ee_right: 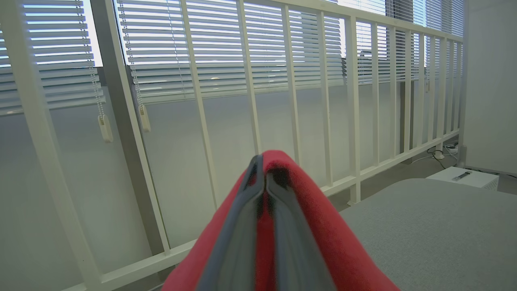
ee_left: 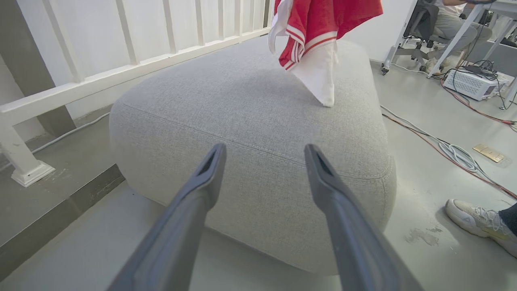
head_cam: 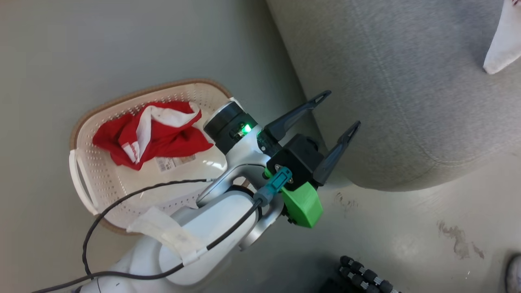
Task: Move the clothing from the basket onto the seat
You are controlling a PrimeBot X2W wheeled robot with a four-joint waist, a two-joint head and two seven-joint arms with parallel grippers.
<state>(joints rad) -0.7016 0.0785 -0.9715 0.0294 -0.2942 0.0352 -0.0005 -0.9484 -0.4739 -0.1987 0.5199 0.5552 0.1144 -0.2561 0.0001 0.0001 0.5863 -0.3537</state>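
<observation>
Smooth grey floor [head_cam: 122, 40], white railing [ee_left: 121, 68] behind. Nearest, the left gripper [head_cam: 342, 109] stands empty with fingers spread wide, between the basket [head_cam: 93, 171] and the seat [head_cam: 407, 81]. One crumpled red garment [head_cam: 150, 134] lies in the basket. It looks soft, light and limp, and is judged best pinched at a raised fold. Farther on, the right gripper [ee_right: 263, 173] is clamped on a second garment [ee_left: 319, 24] hanging over the seat, its white tip at or just above the cushion.
</observation>
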